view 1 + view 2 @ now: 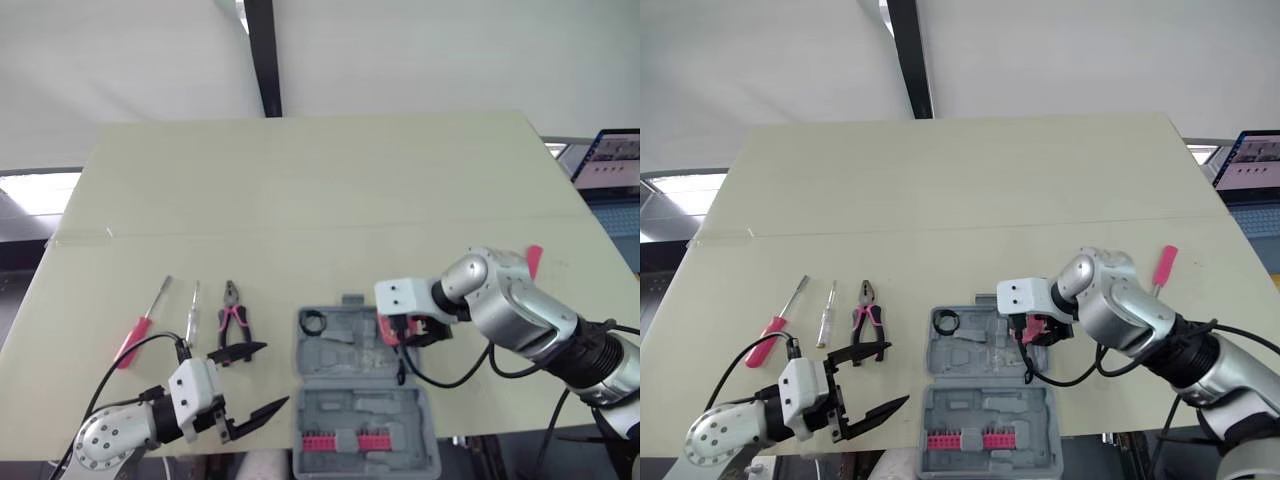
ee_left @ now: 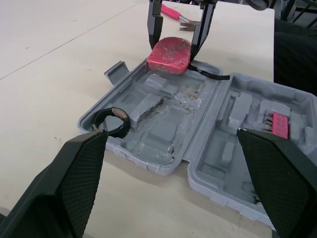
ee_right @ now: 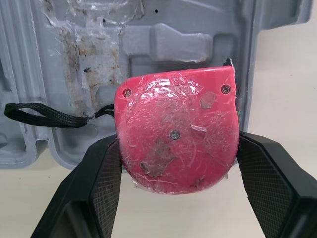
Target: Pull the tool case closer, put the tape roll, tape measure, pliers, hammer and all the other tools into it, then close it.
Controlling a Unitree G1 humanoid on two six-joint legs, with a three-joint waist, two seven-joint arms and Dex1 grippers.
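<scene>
The grey tool case (image 1: 340, 405) lies open at the table's near edge, with a black tape roll (image 1: 313, 322) in its far left corner. My right gripper (image 1: 404, 331) is shut on the red tape measure (image 3: 176, 134), holding it over the case's far right rim while its black strap (image 3: 44, 116) hangs into the case. The pink-handled pliers (image 1: 234, 320) lie left of the case. A red hammer handle (image 1: 1164, 265) shows behind my right arm. My left gripper (image 1: 272, 375) stands open near the case's left side, holding nothing.
A red-handled screwdriver (image 1: 143, 322) and a small pale screwdriver (image 1: 192, 312) lie left of the pliers. Pink bits (image 1: 346, 440) sit in the case's near half. A laptop (image 1: 610, 160) stands beyond the table's right edge.
</scene>
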